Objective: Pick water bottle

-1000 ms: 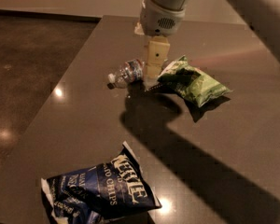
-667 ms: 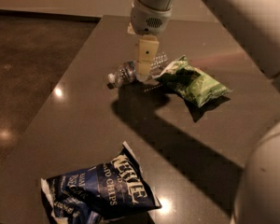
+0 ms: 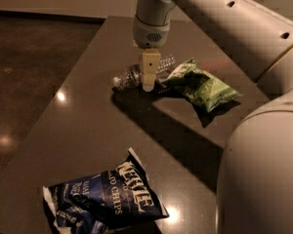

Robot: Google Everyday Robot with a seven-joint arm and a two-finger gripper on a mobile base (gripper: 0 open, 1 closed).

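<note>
The water bottle [image 3: 129, 76] lies on its side on the dark table [image 3: 88, 116], white cap pointing left, clear ribbed body running right behind the gripper. My gripper [image 3: 148, 86] hangs straight down from the arm [image 3: 151, 18] and sits over the middle of the bottle, its tip still above table height, covering the bottle's label part. Whether it touches the bottle I cannot tell.
A green chip bag [image 3: 202, 84] lies just right of the bottle, touching or nearly touching its end. A dark blue chip bag [image 3: 107, 196] lies at the front of the table. The table's left edge drops to a shiny floor [image 3: 24, 82]. My arm's body fills the right side.
The gripper has moved left from the green bag's side to over the bottle's middle. The arm's body has come into view at the right. The bottle and bags have not moved.
</note>
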